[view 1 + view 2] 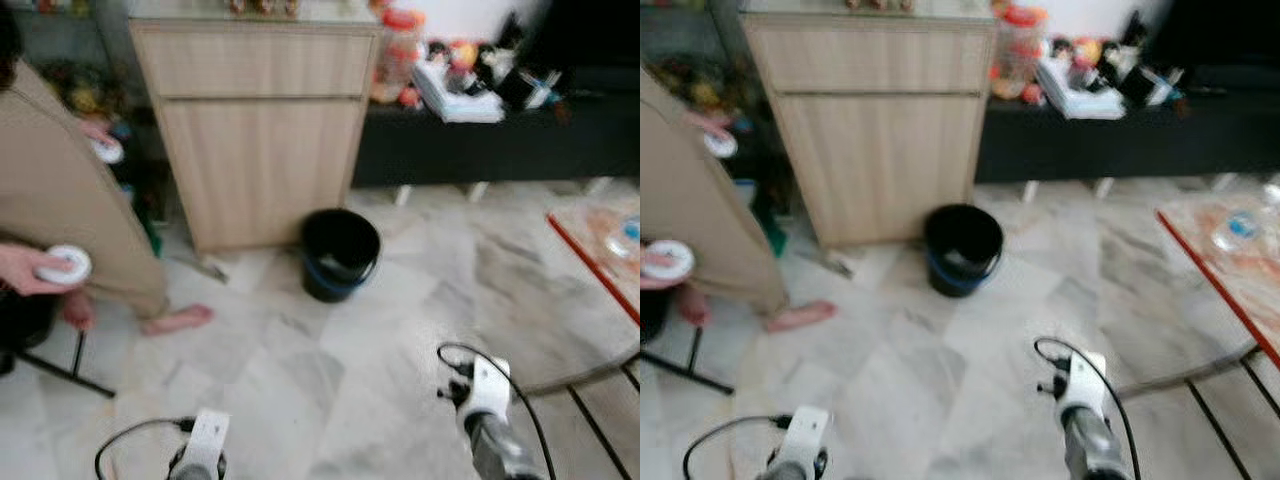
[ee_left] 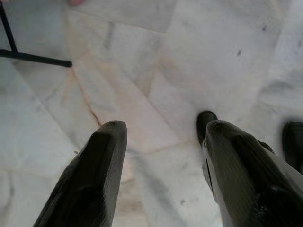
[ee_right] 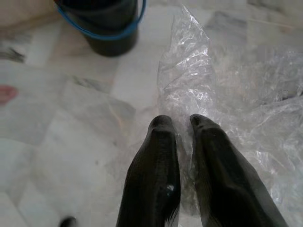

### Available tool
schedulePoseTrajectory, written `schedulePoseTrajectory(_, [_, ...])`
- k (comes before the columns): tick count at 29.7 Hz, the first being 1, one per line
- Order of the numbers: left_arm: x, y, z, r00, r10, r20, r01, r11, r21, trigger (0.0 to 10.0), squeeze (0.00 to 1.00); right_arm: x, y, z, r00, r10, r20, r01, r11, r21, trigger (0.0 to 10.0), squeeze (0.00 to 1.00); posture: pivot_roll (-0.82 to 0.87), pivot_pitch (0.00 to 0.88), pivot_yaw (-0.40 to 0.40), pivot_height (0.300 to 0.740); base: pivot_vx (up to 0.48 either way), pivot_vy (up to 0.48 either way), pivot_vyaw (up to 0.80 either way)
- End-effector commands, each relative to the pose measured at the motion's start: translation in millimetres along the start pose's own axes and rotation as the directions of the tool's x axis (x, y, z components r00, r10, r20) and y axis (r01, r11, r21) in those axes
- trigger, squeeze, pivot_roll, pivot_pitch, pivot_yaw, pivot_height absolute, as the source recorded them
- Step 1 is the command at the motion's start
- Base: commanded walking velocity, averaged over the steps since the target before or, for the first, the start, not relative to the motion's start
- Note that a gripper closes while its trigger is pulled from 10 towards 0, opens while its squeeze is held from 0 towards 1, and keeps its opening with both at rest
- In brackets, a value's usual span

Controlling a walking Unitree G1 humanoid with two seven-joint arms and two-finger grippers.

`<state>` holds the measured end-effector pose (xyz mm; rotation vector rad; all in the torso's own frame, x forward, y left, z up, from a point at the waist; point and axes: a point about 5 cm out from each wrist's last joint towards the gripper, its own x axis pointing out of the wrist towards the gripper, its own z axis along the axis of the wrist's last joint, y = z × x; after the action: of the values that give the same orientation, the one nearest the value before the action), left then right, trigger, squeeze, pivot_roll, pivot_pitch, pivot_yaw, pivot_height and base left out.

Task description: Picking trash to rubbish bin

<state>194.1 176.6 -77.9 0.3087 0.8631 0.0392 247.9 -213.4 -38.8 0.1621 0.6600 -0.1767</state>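
Pinching crumpled clear plastic wrap (image 3: 199, 90) between its 2 fingers, the right gripper (image 3: 182, 124) faces the black bin (image 3: 105, 26); left gripper (image 2: 163, 130) spread.

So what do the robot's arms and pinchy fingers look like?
Each arm ends in a white block with a looping black cable, the left arm and the silver-grey right arm alike. Each end effector has two long, rounded, black fingers, smooth and a little shiny.

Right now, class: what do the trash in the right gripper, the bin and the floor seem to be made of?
Trash: thin clear plastic film, crinkled and glinting, pinched in the right gripper.
Bin: a black bucket with a blue handle, probably moulded plastic, dull sheen.
Floor: pale grey-veined tiles, seemingly polished marble or a look-alike.
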Motion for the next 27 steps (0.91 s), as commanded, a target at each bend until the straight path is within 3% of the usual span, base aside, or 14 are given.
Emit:
schedulePoseTrajectory(1, [-2.1,-11.0,-3.0,1.0,-0.026,-0.014,0.026,1.0,-0.013,10.0,0.0,-4.1,-13.1,-9.5,0.999,-0.034,-0.032,0.033,0.999,-0.008,10.0,0.0,0.01,0.116,-0.126,0.74,0.356,0.0,0.0])
schedulePoseTrajectory(5, [-2.1,-10.7,-3.1,1.0,-0.025,-0.014,0.024,1.0,-0.014,10.0,0.0,-3.9,-11.8,-9.4,0.999,-0.024,-0.034,0.023,0.999,-0.041,10.0,0.0,0.01,0.116,-0.126,0.74,0.353,0.0,0.0])
schedulePoseTrajectory(9, [-2.1,-10.8,-2.9,1.0,-0.023,-0.014,0.022,1.0,-0.017,10.0,0.0,-3.7,-11.1,-9.3,0.999,-0.02,-0.036,0.019,0.999,-0.043,10.0,0.0,0.02,0.097,-0.135,0.74,0.352,0.0,0.71])
schedulePoseTrajectory(27, [-2.6,-13.7,-3.3,1.0,-0.026,-0.016,0.025,0.999,-0.022,10.0,0.0,-3.9,-13.6,-9.2,0.999,-0.033,-0.037,0.032,0.999,-0.017,10.0,0.0,0.02,0.106,-0.146,0.74,0.351,0.0,0.0])
